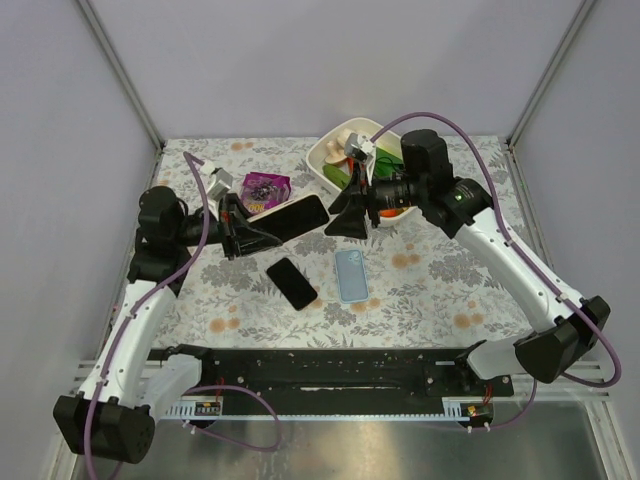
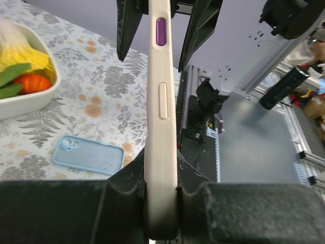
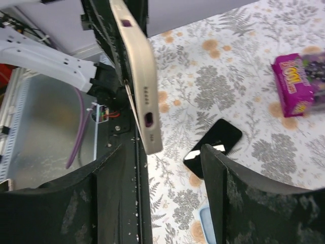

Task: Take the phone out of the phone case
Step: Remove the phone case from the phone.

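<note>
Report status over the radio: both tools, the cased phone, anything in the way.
Left tool shut on cased phone, held aloft. Right tool open, straddling its free end. Phone not yet out. Black phone and blue case lie below, clear.

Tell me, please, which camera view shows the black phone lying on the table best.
Top external view: the black phone lies whole and unobstructed on the table. The right wrist view shows it partly hidden; the left wrist misses it.

Plain grey walls (image 1: 320,60), floral-patterned table (image 1: 440,290).
</note>
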Controlling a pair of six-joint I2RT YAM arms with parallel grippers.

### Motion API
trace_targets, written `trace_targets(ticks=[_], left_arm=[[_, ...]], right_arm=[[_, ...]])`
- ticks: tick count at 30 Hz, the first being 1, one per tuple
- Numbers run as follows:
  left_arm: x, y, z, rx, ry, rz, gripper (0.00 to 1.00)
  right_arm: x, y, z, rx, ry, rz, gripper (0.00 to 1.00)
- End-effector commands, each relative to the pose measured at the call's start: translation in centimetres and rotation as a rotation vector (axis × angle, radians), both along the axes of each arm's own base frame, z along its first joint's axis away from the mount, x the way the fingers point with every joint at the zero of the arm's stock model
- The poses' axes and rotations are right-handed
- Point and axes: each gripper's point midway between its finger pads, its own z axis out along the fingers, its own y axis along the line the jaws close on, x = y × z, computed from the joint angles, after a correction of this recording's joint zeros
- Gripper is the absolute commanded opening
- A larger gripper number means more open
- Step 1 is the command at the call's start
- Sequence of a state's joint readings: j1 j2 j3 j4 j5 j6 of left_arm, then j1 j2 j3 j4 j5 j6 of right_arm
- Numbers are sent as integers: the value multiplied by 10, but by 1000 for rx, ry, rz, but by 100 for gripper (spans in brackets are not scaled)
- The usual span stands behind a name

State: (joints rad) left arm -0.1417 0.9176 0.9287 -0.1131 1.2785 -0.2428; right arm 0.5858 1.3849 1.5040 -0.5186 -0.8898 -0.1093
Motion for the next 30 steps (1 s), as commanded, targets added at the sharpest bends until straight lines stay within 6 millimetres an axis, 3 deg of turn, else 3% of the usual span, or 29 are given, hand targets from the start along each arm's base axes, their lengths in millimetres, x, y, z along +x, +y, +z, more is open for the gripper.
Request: trace_targets(ticks=[1, 6, 15, 24, 30], left_arm=[[-19, -2, 41, -116, -86, -79, 0], [-23, -2, 45, -134, -89, -86, 0], [-16, -4, 19, -50, -35, -61, 0], [-17, -4, 21, -43, -54, -60, 0], [-16, -5, 22, -51, -46, -57, 0]], right_arm=[[-14, 9, 20, 98, 3, 143, 67], [-17, 10, 23, 109, -13, 174, 60], [-14, 10, 26, 105, -32, 155, 56], [-16, 10, 17, 94, -16, 184, 44], [-26, 6, 12, 98, -18, 220, 43]])
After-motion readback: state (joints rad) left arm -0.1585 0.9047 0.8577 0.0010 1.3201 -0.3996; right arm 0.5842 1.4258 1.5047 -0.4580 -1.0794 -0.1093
